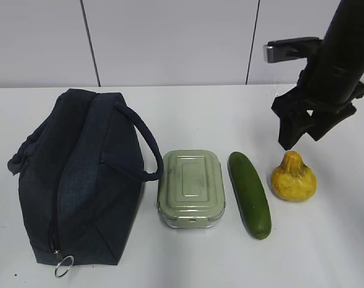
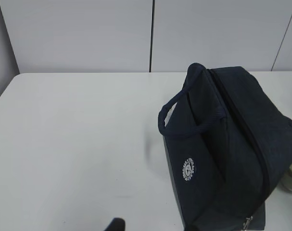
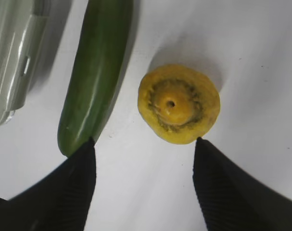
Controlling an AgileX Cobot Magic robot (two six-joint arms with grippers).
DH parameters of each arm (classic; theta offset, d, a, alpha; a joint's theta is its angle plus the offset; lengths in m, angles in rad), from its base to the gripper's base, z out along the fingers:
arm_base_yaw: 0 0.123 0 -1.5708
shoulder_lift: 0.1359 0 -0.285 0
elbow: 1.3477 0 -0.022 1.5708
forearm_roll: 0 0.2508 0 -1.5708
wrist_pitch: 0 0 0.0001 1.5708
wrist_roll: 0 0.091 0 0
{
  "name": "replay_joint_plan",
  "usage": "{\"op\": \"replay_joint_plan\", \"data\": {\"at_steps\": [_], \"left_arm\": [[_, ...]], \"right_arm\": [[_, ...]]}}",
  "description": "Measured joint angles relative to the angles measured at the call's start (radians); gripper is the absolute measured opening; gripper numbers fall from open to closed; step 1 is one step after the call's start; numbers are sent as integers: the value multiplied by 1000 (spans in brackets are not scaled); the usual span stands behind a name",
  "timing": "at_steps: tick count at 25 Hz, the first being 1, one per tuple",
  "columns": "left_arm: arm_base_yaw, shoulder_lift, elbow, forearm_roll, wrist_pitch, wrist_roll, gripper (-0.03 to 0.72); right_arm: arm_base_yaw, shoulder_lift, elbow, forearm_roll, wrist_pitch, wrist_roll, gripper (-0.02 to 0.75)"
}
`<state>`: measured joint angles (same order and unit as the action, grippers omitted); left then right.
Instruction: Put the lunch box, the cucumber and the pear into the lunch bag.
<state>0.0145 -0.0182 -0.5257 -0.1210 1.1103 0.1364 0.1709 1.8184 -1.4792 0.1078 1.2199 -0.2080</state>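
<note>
Nearest to me on the white table (image 1: 187, 264) I see the metal ring pull (image 1: 63, 266) hanging at the front end of the lunch bag (image 1: 80, 180). The bag lies on the left, its zip line running front to back and looking closed, one loop handle (image 1: 143, 144) arching toward the lunch box (image 1: 191, 187). The box sits just right of the bag, lid on. Next right lies the cucumber (image 1: 249, 193), lengthwise front to back, close beside the box but apart from it. The pear (image 1: 294, 179) stands upright just right of the cucumber, neck up.

Behind and above the pear I have the right gripper (image 3: 143, 159) hanging with its fingers spread and nothing between them; in its wrist view the tips frame the pear from above without touching it.

My left gripper is only a dark sliver at the lower edge of its wrist view, so I cannot tell how it is set.
</note>
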Motion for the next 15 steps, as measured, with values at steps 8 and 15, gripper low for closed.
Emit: {"op": "replay_joint_plan", "data": {"at_steps": [8, 15], "left_arm": [[0, 0, 0, 0, 0, 0, 238], [0, 0, 0, 0, 0, 0, 238]], "right_arm": [[4, 93, -5, -47, -53, 62, 493], [4, 139, -8, -49, -99, 71, 493]]}}
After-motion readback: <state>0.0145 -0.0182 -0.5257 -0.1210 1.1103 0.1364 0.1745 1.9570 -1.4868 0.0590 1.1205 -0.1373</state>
